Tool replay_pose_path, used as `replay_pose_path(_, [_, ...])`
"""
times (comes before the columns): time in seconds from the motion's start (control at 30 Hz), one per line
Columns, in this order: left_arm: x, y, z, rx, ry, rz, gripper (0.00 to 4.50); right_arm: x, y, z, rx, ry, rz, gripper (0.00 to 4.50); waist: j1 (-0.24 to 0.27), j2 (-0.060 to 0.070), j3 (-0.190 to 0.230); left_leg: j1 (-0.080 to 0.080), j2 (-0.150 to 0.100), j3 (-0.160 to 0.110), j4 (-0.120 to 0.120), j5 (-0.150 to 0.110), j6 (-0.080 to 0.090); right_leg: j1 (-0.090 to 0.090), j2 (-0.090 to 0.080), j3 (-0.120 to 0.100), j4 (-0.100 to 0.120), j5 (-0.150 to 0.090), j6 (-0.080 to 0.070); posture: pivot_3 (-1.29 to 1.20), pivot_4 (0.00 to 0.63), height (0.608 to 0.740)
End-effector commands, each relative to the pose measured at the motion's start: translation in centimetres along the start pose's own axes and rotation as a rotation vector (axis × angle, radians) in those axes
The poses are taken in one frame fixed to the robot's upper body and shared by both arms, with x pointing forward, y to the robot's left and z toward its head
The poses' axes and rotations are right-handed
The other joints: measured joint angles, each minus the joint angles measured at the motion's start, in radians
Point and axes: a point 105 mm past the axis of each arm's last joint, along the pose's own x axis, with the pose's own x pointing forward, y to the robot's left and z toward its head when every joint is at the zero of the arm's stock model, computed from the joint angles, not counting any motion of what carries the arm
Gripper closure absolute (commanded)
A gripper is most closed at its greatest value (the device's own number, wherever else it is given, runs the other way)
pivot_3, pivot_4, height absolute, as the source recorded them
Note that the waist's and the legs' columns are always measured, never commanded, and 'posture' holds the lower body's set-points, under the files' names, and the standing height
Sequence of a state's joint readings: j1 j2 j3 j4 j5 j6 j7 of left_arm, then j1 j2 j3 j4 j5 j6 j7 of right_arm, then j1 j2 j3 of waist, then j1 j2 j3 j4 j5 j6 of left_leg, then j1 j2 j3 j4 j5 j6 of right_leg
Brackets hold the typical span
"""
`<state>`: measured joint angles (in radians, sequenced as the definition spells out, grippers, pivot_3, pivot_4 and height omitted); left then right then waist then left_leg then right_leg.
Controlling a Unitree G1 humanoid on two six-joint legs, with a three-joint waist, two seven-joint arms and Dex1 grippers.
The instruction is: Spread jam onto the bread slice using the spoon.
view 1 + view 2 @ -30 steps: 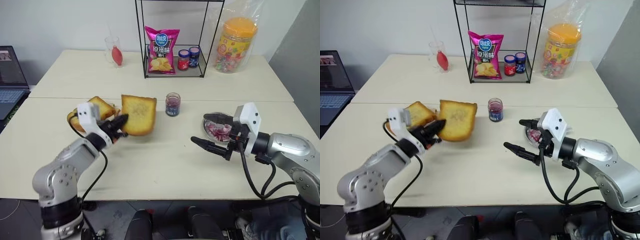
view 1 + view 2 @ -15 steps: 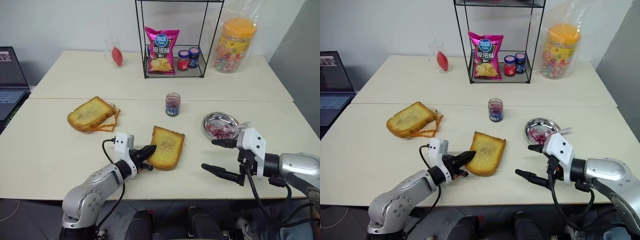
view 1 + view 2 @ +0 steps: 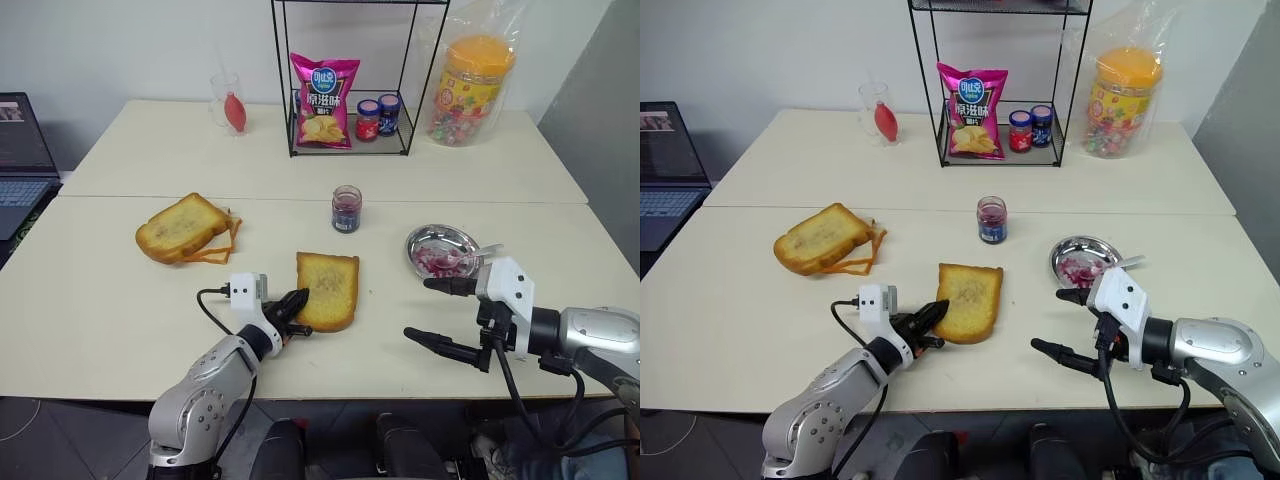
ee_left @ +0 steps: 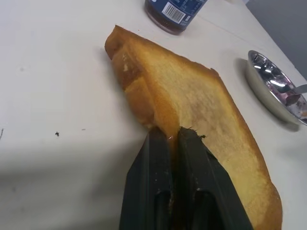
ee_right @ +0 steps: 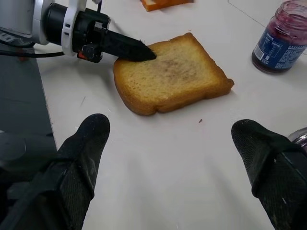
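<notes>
Left wrist view has the left end effector (image 4: 170,136) pinched narrow on the near corner of the bread slice (image 4: 192,103), crust caught between the two black fingers. The slice lies flat on the bench (image 3: 150,300) directly ahead of that end effector, its golden face bare: no jam on it yet.

The right end effector (image 3: 440,312) stands spread wide and empty, hovering above the bench, with the slice off to its inner side, well apart. Just beyond its upper finger sits the round metal dish (image 3: 425,243), holding dark red-purple blobs of jam (image 3: 437,262), and the spoon (image 3: 478,254) rests in that dish with its handle sticking out over the rim toward the right arm. The small open glass jar (image 3: 346,208) stands farther out, beyond the slice and between the two arms.

Judged from this layout, only the setup is done: one slice has been separated from the stack of toast (image 3: 182,228), which lies away to the outer side of the left end effector, and it is placed in front of the robot. What remains is nearly everything: letting go of or steadying the slice, picking up the spoon, loading it with jam, and smearing it over the bread.
</notes>
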<state>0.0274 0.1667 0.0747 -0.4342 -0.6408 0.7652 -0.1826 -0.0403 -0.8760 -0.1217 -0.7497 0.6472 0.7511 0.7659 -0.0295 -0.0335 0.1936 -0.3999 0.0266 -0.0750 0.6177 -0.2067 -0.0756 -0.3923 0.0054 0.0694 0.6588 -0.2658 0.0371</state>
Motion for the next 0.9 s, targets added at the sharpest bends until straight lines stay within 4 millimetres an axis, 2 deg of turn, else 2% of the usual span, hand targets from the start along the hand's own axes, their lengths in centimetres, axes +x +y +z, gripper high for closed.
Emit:
replay_pose_path(0.03, [-0.2,-0.3,0.4,-0.006,-0.026,0.003,3.38,-0.1,0.1,0.8,-0.041,-0.013,0.007,0.00,0.001,0.000,0.000,0.000,0.000,0.000,0.000,0.000,0.000,0.000,0.000,0.000,0.000,0.000,0.000,0.00,0.150,0.740])
replay_pose_path(0.2, [-1.1,0.2,0.8,0.052,-0.025,0.044,2.39,-0.1,0.1,0.9,-0.034,-0.019,0.002,0.00,0.000,0.000,0.000,0.000,0.000,0.000,0.000,0.000,0.000,0.000,0.000,0.000,0.000,0.000,0.000,0.00,0.150,0.740])
replay_pose_path(0.23, [-1.7,0.8,1.2,0.101,-0.028,0.077,2.07,-0.1,0.1,0.9,-0.021,-0.027,-0.002,0.00,0.000,0.000,0.000,0.000,0.000,0.000,0.000,0.000,0.000,0.000,0.000,0.000,0.000,0.000,0.000,0.00,0.150,0.740])
replay_pose_path(0.33, [-3.8,2.1,2.5,0.258,-0.052,0.156,1.50,-0.3,0.1,0.8,0.010,-0.041,-0.015,0.00,-0.003,0.000,0.000,0.000,0.001,0.000,-0.001,0.000,0.000,-0.001,0.000,0.000,0.000,0.000,0.000,0.00,0.150,0.740])
replay_pose_path(0.4, [-4.7,2.8,2.9,0.324,-0.055,0.195,1.50,-0.3,0.2,0.7,0.018,-0.048,-0.024,0.00,0.000,0.000,0.000,0.000,0.001,0.000,-0.003,0.000,0.000,-0.002,0.000,0.000,0.000,0.000,-0.001,0.00,0.150,0.740])
replay_pose_path(0.47, [-5.5,3.1,4.1,0.423,-0.087,0.198,1.50,-0.4,0.0,0.9,0.032,-0.081,-0.064,0.00,0.000,0.000,0.000,0.000,0.001,0.000,-0.003,0.000,0.000,-0.002,0.000,0.001,0.000,-0.001,-0.001,0.00,0.150,0.740])
replay_pose_path(0.53, [-5.6,2.2,5.2,0.507,-0.121,0.138,1.50,-0.7,-0.8,1.3,0.043,-0.129,-0.135,0.00,0.003,0.000,0.000,0.000,0.001,0.000,-0.002,0.000,0.000,-0.002,0.000,0.001,0.000,-0.001,-0.001,0.00,0.150,0.740])
replay_pose_path(0.6, [-5.1,0.1,6.0,0.607,-0.133,0.002,1.50,-1.4,-2.0,1.6,0.051,-0.180,-0.230,0.00,0.005,-0.001,0.000,0.000,0.001,0.000,-0.002,0.000,0.000,-0.003,0.000,0.000,0.000,-0.001,-0.001,0.00,0.150,0.740])
replay_pose_path(0.63, [-4.8,-0.9,6.3,0.642,-0.129,-0.075,1.32,-1.8,-2.6,1.7,0.048,-0.203,-0.283,0.00,0.006,-0.001,0.000,-0.001,0.000,0.001,-0.002,0.000,0.000,-0.003,0.000,0.001,0.000,-0.001,-0.001,0.00,0.150,0.740])
replay_pose_path(0.7, [-4.5,-4.1,6.0,0.775,-0.047,-0.348,1.08,-3.0,-4.1,0.9,0.073,-0.188,-0.401,0.00,0.008,-0.001,0.000,-0.001,0.000,0.001,-0.002,0.000,0.000,-0.003,-0.001,0.001,-0.001,-0.001,-0.001,0.00,0.150,0.740])
replay_pose_path(0.8, [-4.0,-5.9,7.2,0.891,0.014,-0.550,0.36,-4.6,-6.1,-0.1,0.098,-0.191,-0.544,0.00,0.008,0.000,0.001,-0.002,0.001,0.003,-0.003,0.000,0.000,-0.004,-0.001,0.001,-0.002,-0.001,-0.001,0.00,0.150,0.740])
replay_pose_path(0.87, [-3.6,-7.0,8.4,0.913,0.024,-0.635,0.08,-5.7,-7.8,-0.8,0.108,-0.206,-0.674,0.00,0.003,-0.001,0.001,-0.001,0.000,0.005,-0.003,0.000,0.000,-0.004,-0.003,0.002,-0.002,-0.001,-0.001,0.00,0.150,0.740])
replay_pose_path(0.9, [-3.5,-7.5,8.6,0.929,0.034,-0.674,0.08,-6.1,-8.5,-1.3,0.142,-0.209,-0.728,0.00,0.001,-0.001,0.001,-0.002,0.000,0.005,-0.003,0.000,0.000,-0.004,-0.002,0.002,-0.002,0.000,-0.001,0.00,0.150,0.740])
